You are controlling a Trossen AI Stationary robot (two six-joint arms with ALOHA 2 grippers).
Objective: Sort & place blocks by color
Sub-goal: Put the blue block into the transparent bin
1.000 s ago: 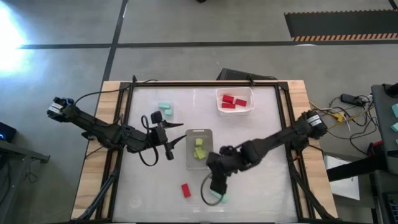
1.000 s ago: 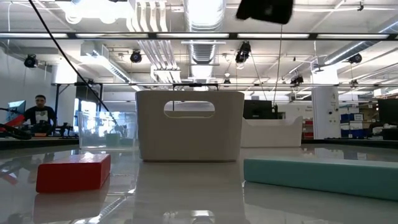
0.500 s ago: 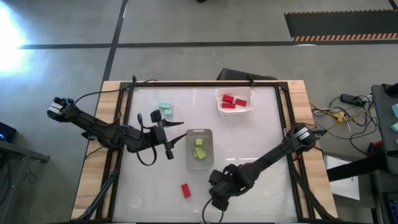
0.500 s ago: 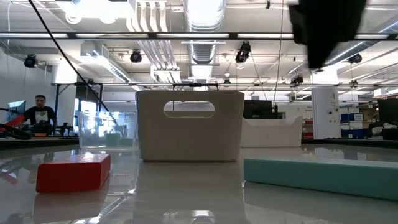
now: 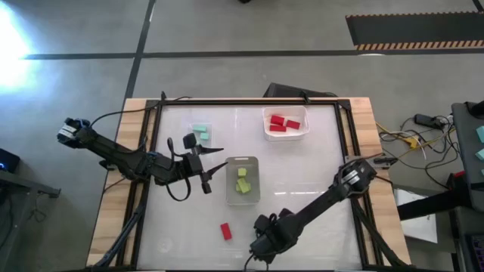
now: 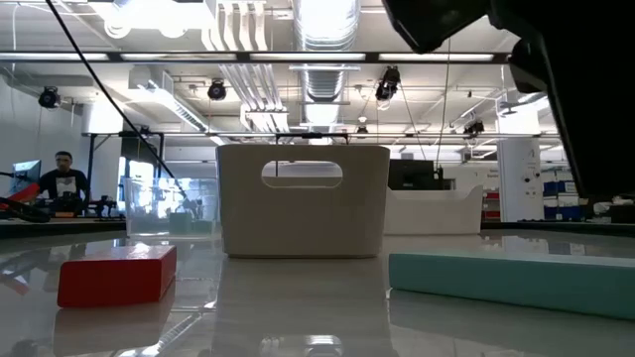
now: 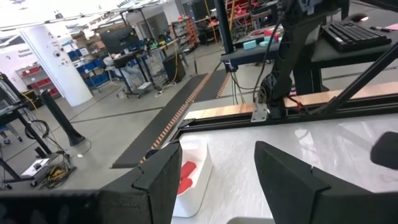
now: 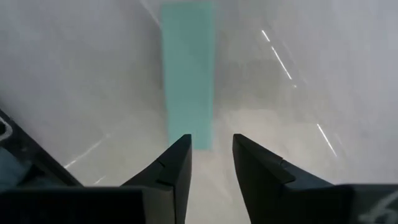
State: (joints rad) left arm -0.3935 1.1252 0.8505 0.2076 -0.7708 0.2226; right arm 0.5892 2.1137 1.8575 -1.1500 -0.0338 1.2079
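A teal block [image 8: 186, 74] lies flat on the white table near its front edge; it also shows in the low view [image 6: 506, 283]. My right gripper [image 8: 211, 152] points down over the block's one end, open, one fingertip above that end and the other off to its side. In the high view the right gripper [image 5: 261, 245] hides the block. A red block [image 5: 225, 230] lies flat to its left. My left gripper [image 5: 204, 168] hangs level and open at mid-left, nothing between its fingers [image 7: 214, 174].
A clear tray [image 5: 243, 198] with yellow-green blocks stands at the table's middle. A white tray [image 5: 286, 134] with red blocks stands at the far right. Teal blocks [image 5: 200, 134] lie at the far left. Bare tabletop lies right of my right arm.
My right gripper has swung from beside the clear tray toward the table's near edge and down, tipping and rolling until it points down over the teal block, which it now covers in the high view. In the low view it has dropped in from the top right.
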